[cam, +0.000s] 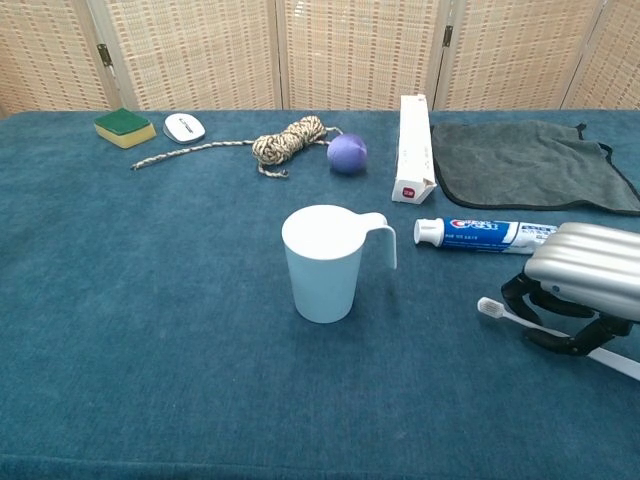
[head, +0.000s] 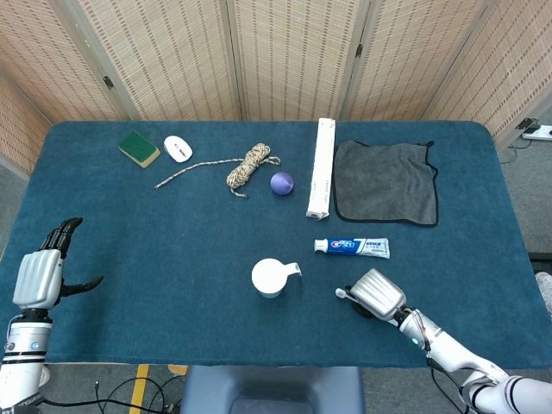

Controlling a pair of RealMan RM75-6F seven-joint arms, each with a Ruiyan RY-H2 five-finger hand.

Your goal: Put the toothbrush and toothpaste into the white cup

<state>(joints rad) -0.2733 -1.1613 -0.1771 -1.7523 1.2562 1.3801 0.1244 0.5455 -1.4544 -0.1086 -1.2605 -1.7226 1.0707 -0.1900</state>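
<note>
Blue-carpeted table carries the white plastic handled cup near centre. The right hand at the cup's 3 o'clock pinches the white toothbrush, head pointing toward the cup. The blue-and-white toothpaste tube lies flat at 2 o'clock. The left hand hovers with fingers apart, holding nothing. Step 1, the toothbrush, is in hand; next: lift, upend, lower into cup.

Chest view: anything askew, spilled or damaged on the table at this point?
Nothing stands out. The white cup stands upright and empty-looking, the toothpaste lies flat beside it, and the right hand holds the toothbrush low over the blue carpet, bristle end toward the cup. Nothing has spilled.
</note>
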